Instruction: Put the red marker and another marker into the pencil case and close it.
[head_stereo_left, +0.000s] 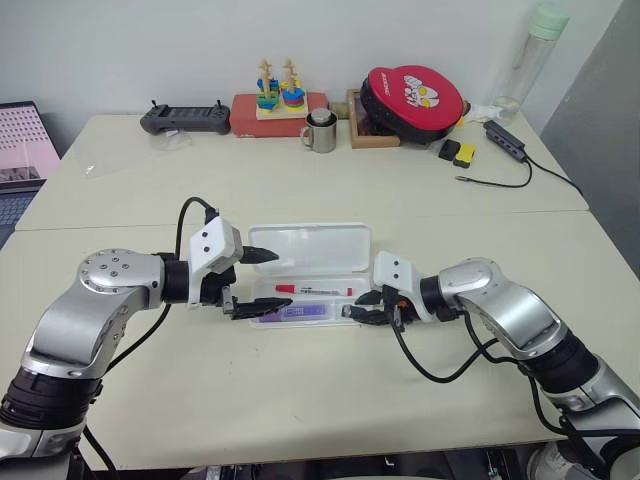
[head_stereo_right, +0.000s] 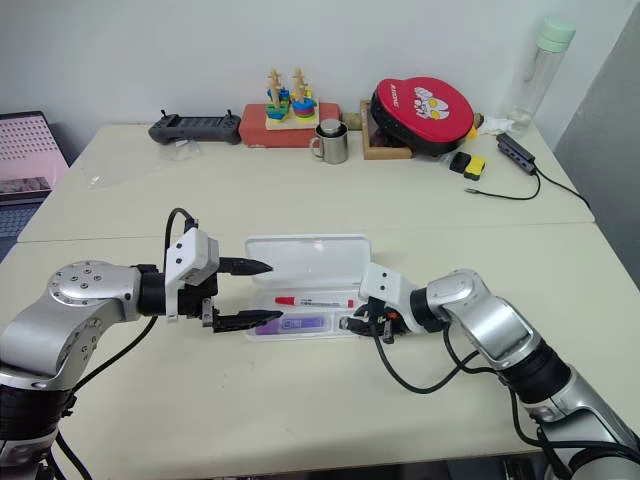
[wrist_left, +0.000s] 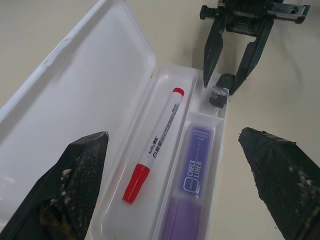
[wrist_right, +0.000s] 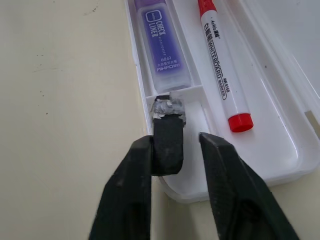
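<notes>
Left wrist view: both markers inside open pencil case (wrist_left: 125, 80)

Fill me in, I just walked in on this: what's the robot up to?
It is packing a pencil case. The red marker and the purple marker both lie in the open tray; the lid is still up. The right gripper, fingers parted, sits at one end by a small black piece; the left gripper is open at the other.

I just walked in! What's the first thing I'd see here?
An open white case lies mid-table with a red marker and a purple marker side by side inside. The left gripper and the right gripper sit at its two ends. A bright red pouch leans at the table's back.
</notes>
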